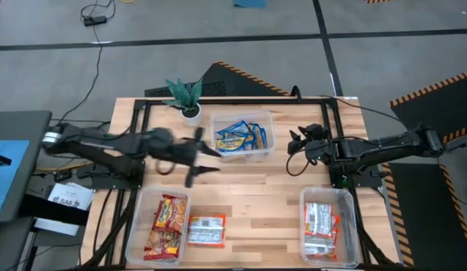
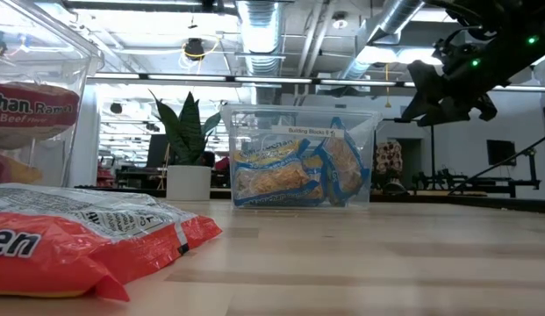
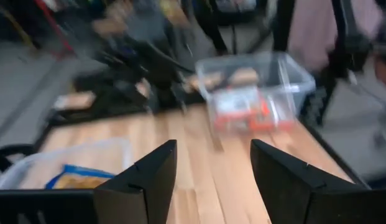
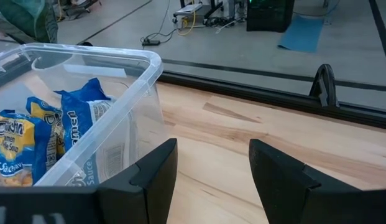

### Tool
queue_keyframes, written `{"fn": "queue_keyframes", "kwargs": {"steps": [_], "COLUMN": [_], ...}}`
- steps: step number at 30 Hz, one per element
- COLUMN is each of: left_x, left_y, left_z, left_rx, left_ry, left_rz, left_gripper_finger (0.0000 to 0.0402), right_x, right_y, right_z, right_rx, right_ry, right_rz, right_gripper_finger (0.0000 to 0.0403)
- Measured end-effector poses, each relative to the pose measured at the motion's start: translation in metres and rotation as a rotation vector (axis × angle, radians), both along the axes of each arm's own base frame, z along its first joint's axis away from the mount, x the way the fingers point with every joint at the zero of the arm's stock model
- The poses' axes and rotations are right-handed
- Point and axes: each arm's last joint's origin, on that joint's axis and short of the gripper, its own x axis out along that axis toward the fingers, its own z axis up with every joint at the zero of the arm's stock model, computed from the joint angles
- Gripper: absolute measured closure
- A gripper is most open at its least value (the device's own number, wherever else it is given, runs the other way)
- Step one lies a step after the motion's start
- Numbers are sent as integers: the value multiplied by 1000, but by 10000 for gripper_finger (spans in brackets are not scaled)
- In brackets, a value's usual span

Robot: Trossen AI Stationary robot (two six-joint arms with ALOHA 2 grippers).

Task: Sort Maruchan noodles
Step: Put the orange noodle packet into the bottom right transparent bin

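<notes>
The Maruchan noodles are sorted by colour. Blue-and-yellow packets (image 1: 241, 138) fill the far middle tub (image 1: 268, 119). Red-and-yellow packets (image 1: 167, 223) lie in the near left tub, and orange-red-and-white ones (image 1: 320, 223) in the near right tub. One orange-red-and-white packet (image 1: 207, 230) lies flat on the table beside the near left tub; it fills the low view's foreground (image 2: 79, 237). My left gripper (image 1: 207, 160) hovers open over the table left of the far tub, holding nothing (image 3: 211, 180). My right gripper (image 1: 293, 143) hangs open just right of that tub (image 4: 211, 180).
A potted plant (image 1: 186, 96) stands at the far edge, left of the blue-packet tub. A black frame (image 1: 233, 100) runs along the table's far side. Bare wood (image 1: 256, 196) lies between the three tubs in the table's middle.
</notes>
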Motion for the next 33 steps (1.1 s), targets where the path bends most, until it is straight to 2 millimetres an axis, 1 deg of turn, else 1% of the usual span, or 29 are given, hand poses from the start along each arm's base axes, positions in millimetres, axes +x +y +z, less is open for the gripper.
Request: {"fn": "queue_keyframes", "kwargs": {"steps": [3, 7, 10, 13, 16, 18, 20, 22, 25, 27, 30, 31, 33], "left_x": [-43, -90, -112, -127, -137, -141, -145, -147, -146, -144, -141, -141, -141], "left_y": [5, 11, 13, 15, 16, 16, 17, 17, 17, 17, 17, 17, 17], "left_z": [-28, -59, -76, -82, -76, -70, -63, -60, -63, -66, -68, -68, -68], "left_rx": [-61, -141, -170, -184, -157, -140, -141, -153, -164, -159, -156, -156, -157], "left_ry": [-154, -347, -435, -501, -578, -615, -650, -669, -637, -599, -581, -580, -579], "left_rz": [69, 117, 121, 122, 124, 132, 132, 129, 128, 130, 142, 142, 141], "left_gripper_finger": [207, 207, 207, 207, 207, 207, 207, 207, 207, 207, 207, 207, 207], "right_x": [1, 7, 16, 33, 54, 66, 76, 88, 114, 133, 161, 169, 184], "right_y": [0, 0, 2, 6, 14, 22, 32, 41, 54, 64, 78, 82, 91], "right_z": [1, 3, 4, 9, 18, 22, 24, 26, 27, 23, 15, 12, 3], "right_rx": [1, 3, -1, -18, -56, -101, -150, -190, -194, -180, -129, -111, -87], "right_ry": [-21, -61, -64, -106, -226, -326, -393, -412, -373, -320, -218, -183, -99], "right_rz": [1, 14, 98, 288, 590, 759, 870, 927, 972, 1003, 1086, 1115, 1183], "right_gripper_finger": [180, 180, 180, 180, 180, 185, 195, 213, 256, 300, 375, 387, 388]}}
